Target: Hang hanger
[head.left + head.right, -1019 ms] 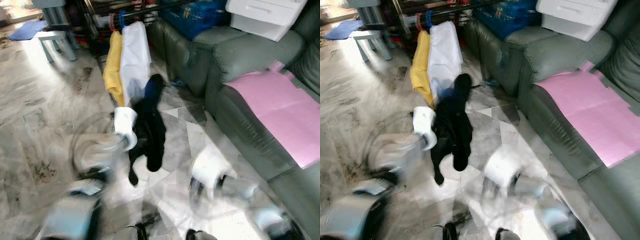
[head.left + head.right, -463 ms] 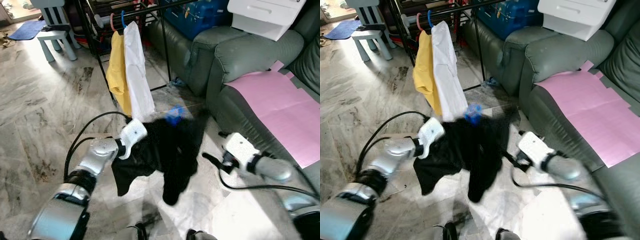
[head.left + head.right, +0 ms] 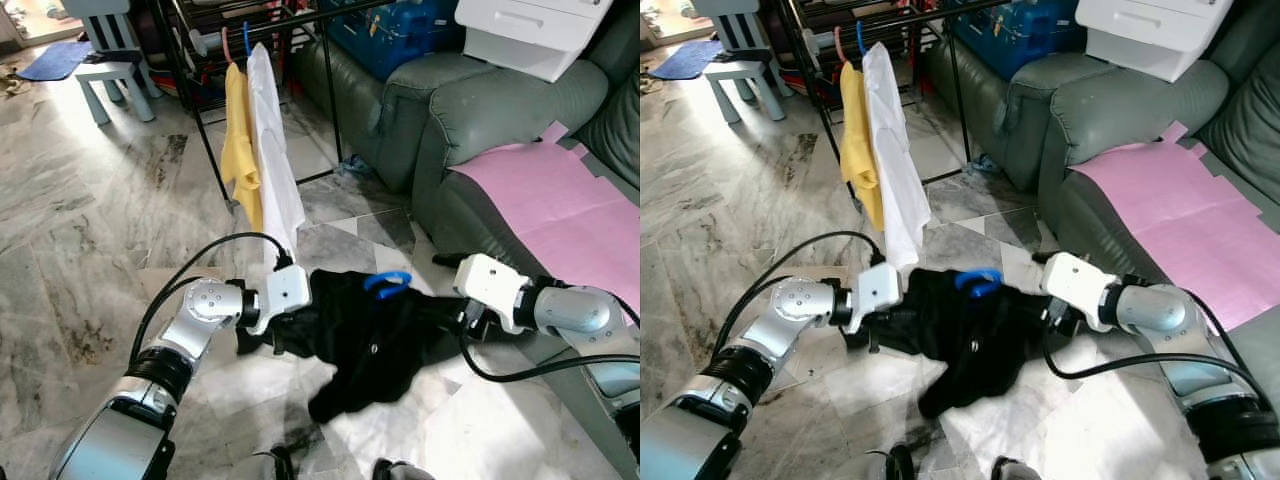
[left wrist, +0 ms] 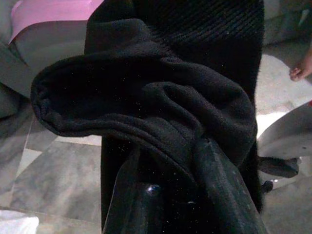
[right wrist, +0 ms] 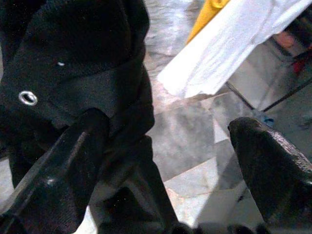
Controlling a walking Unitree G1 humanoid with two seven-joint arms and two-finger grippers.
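Black knit garment [image 3: 370,335] on a blue plastic hanger, held low over the pale marble floor [image 3: 90,240], slung between the two tools.

Left tool [image 3: 285,335]: at the garment's left end. In the left wrist view its black fingers [image 4: 214,190] are buried in a bunched fold of the cloth and look pressed together on it, pinching the fabric.

Right tool [image 3: 465,325]: at the garment's right end. In the right wrist view its two fingers [image 5: 73,161] stand spread wide; one lies against the black cloth, the other is well clear with floor showing between. Not clamped.

Blue hanger hook [image 3: 388,282] pokes up from the middle of the garment, between the tools, roughly as near one as the other. The garment's long axis runs tool to tool, across the robot's front.

Key relation: the dark metal clothes rail [image 3: 300,12] stands ahead of and above both tools, well apart from the hook. A yellow shirt [image 3: 238,145] and a white shirt [image 3: 275,150] hang on it, just beyond the left tool. The rail's free stretch lies beyond the hook, towards the grey-green leather sofa [image 3: 480,120].

Judgement: the hook must rise and travel forward to reach the rail. The right tool's loose hold risks the garment sagging or slipping.
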